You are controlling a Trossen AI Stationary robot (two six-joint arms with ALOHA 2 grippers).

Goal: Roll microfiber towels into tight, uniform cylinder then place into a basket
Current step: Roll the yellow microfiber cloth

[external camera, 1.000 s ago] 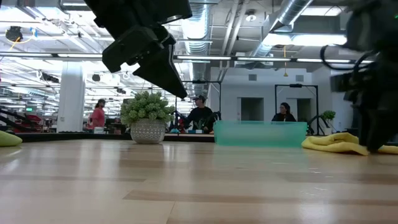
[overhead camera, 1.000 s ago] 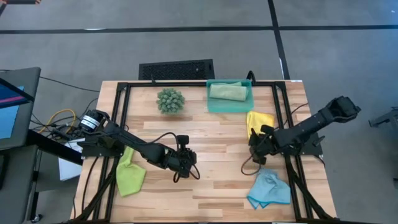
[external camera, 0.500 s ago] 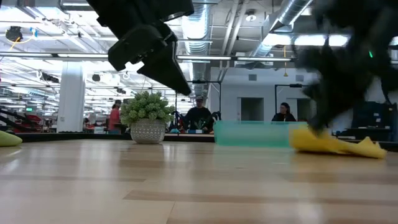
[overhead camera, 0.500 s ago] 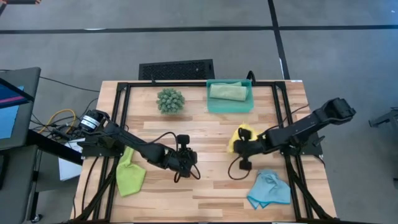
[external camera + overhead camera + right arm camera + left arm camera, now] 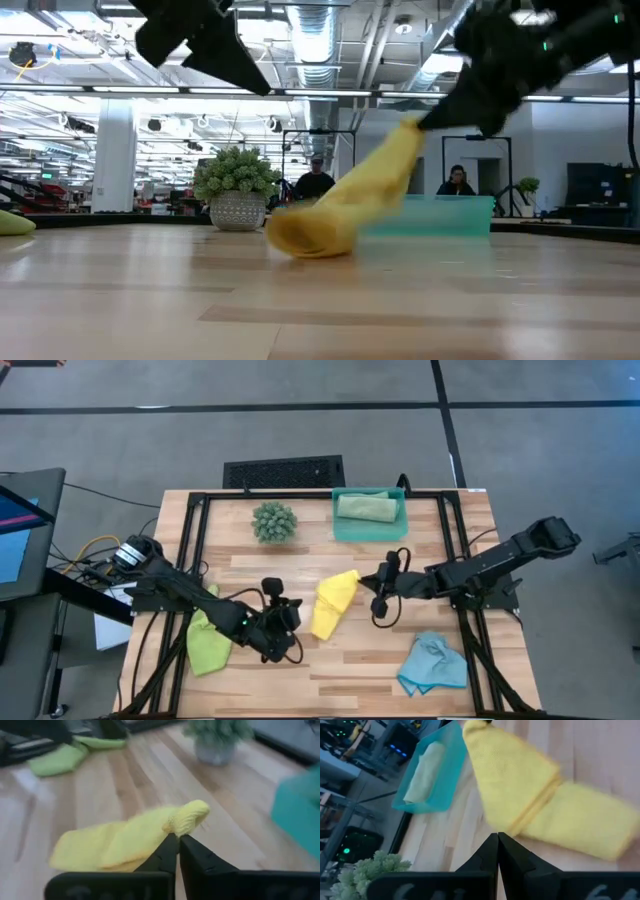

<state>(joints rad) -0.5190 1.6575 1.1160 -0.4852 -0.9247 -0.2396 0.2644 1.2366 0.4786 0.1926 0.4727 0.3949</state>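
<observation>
Fingers of the right gripper (image 5: pixel 177 840) pinch one corner of the yellow towel (image 5: pixel 333 604). It hangs down to the middle of the table (image 5: pixel 330 660), low end touching the wood. Left gripper (image 5: pixel 290 615) hovers beside it, fingers pressed together. One rolled towel (image 5: pixel 366 506) lies in the teal basket (image 5: pixel 340 528).

The yellow towel (image 5: pixel 340 215) blurs in the low view, hiding part of the basket (image 5: pixel 450 215).

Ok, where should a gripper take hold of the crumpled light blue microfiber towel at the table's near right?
Probably the light blue microfiber towel is best pinched from straight above at a raised fold near its upper edge: it lies bunched on the wooden table, so no flat edge offers itself.
</observation>
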